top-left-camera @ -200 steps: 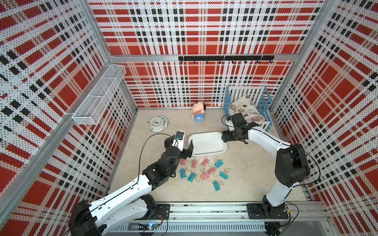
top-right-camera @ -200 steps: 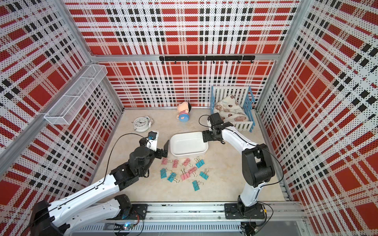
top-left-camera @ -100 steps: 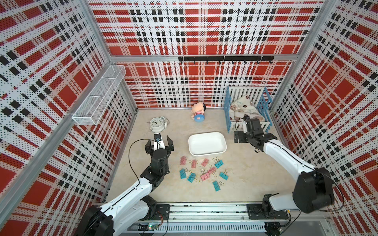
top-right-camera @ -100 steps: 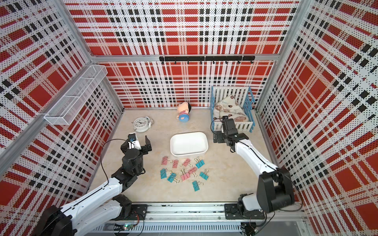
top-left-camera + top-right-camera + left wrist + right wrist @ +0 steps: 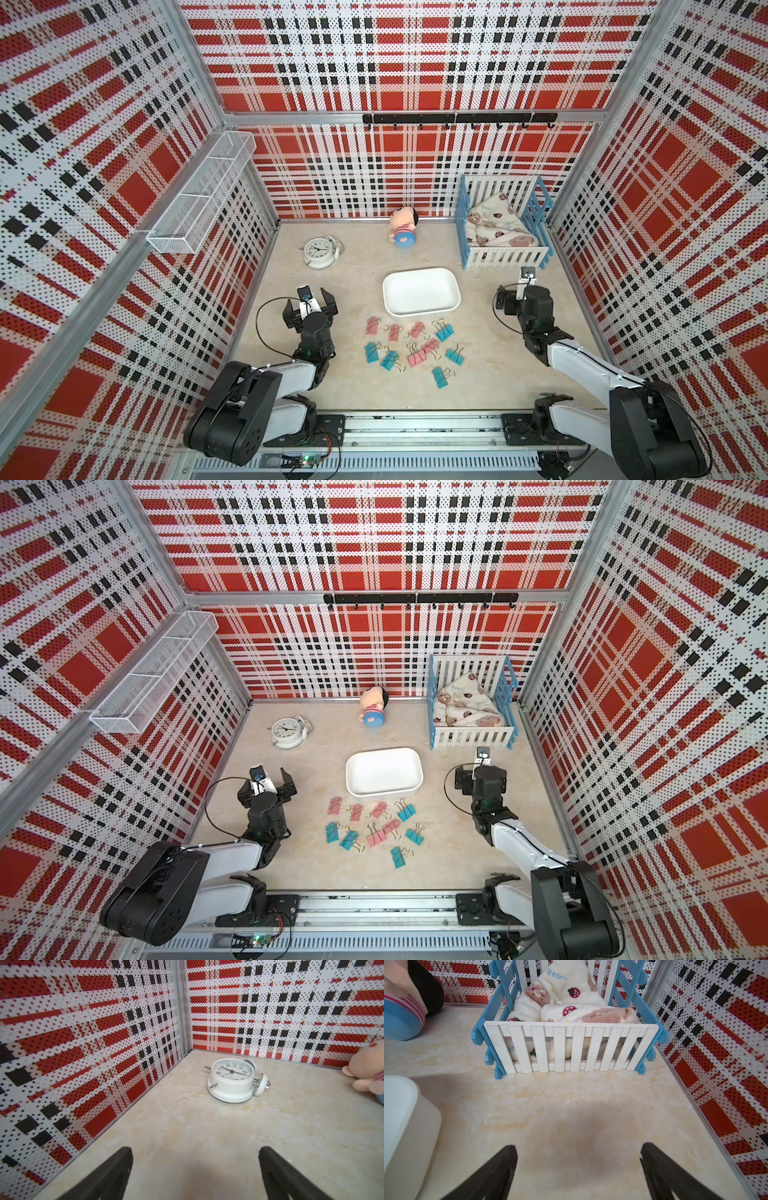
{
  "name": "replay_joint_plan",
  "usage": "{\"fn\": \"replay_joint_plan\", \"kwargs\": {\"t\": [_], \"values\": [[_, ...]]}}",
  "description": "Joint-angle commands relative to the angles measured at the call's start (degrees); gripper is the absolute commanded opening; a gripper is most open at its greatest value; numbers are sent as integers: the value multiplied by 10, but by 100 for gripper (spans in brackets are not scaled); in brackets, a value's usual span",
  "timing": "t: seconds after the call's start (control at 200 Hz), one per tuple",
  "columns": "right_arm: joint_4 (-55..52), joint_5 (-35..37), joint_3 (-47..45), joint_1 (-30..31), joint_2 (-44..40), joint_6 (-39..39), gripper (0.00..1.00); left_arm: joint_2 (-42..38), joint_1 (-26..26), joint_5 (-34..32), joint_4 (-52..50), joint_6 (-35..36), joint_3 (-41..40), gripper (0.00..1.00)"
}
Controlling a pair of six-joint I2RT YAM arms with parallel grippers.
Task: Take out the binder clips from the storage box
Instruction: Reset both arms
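Find the storage box (image 5: 422,308) mid-table in both top views, upright, with nothing showing inside. Count the binder clips (image 5: 417,357) on the marbled table (image 5: 498,374) just in front of its near wall: about ten, pink and teal mixed, all apart from the box, loosely scattered, a few touching or overlapping. Read the left gripper (image 5: 194,1150) as empty, jaws spread wide, low over bare table and facing the white alarm clock (image 5: 230,1078) near the corner. Read the right gripper (image 5: 578,1147) the same way, jaws spread wide and holding nothing, beside the box but apart from it, facing the blue-and-white crib (image 5: 571,1047). Judge the emptying as done or all but done, and the step in hand as a retreat to rest. To do that well: keep both arms clear of the clip pile, keep the jaws parted and off the table, avoid brushing the box wall on the right arm's side, avoid nudging clock or crib. Before calling it finished, check the box floor from above for a stray clip; cannot rule out something tiny from this height. On finding one, come down over its wire loops, pinch across the loops and not the sprung body, lift straight over the rim, set it among the rest
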Motion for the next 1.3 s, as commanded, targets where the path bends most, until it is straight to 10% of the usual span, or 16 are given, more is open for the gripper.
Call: {"fn": "replay_joint_plan", "kwargs": {"t": [0.0, 0.446, 1.293], "values": [[144, -15, -13, -12, 46, -8, 100, 16, 19, 25, 88, 14, 9, 100], [302, -2, -25, -13, 126, -46, 100, 167, 91, 107, 316, -6, -16, 100], [395, -71, -36, -51, 206, -30, 100, 162, 117, 151, 211, -23, 35, 99]]}}
